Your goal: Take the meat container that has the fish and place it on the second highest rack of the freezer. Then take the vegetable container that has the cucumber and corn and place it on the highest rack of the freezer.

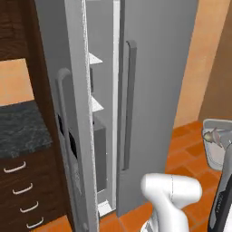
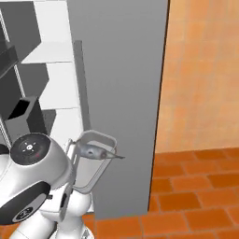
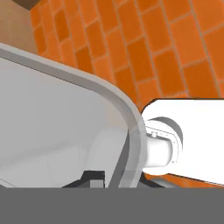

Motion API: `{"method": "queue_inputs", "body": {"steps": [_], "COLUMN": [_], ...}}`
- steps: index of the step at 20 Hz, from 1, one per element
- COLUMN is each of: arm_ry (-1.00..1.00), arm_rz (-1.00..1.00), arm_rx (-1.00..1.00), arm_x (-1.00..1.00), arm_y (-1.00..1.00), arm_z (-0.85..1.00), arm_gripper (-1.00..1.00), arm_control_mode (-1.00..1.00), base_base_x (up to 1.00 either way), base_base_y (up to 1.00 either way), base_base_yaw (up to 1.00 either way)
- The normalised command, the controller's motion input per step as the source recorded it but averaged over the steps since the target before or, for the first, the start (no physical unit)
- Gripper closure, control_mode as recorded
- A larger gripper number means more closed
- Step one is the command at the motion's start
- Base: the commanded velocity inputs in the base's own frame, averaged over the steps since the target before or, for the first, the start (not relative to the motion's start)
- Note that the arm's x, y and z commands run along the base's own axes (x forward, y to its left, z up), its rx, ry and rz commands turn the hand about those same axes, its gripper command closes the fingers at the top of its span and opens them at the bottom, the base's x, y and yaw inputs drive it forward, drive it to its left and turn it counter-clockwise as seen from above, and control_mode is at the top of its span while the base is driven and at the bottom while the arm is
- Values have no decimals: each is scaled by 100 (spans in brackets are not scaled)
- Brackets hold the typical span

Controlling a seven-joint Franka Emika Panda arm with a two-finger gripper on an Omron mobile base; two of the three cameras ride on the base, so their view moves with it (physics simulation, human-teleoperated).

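Meat container with the fish is held up in the air in front of the freezer, tipped on edge so its open side faces the right base camera. The fish, slim and grey-brown, lies across the tray's upper part. In the left base view the same container sits at the far right, low, well right of the freezer, fish near its top rim.

Hand view: the container's translucent rim runs right across the claw; the fingertips are mostly hidden behind the wall, so I cannot tell exactly how wide the claw is, but it appears clamped on the rim.

Freezer's left door is swung open, right door closed. White shelves show through the gap, stacked inside. Dark tabletop with drawers below it sits left of the freezer. Orange tiled floor below.
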Motion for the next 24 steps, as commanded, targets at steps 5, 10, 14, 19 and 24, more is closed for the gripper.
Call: {"method": "queue_inputs", "body": {"steps": [5,10,14,19,24], "arm_ry": [0,0,0,0,0], "arm_rz": [0,0,0,0,0], "arm_rx": [0,0,0,0,0], "arm_x": [0,0,0,0,0], "arm_y": [0,0,0,0,0], "arm_z": [0,0,0,0,0], "arm_gripper": [100,100,100,100,100], "arm_control_mode": [100,100,100,100,100], "base_base_x": [12,0,4,11,23], "base_base_y": [-65,-16,0,9,10], "base_base_yaw": [68,64,46,26,30]}}
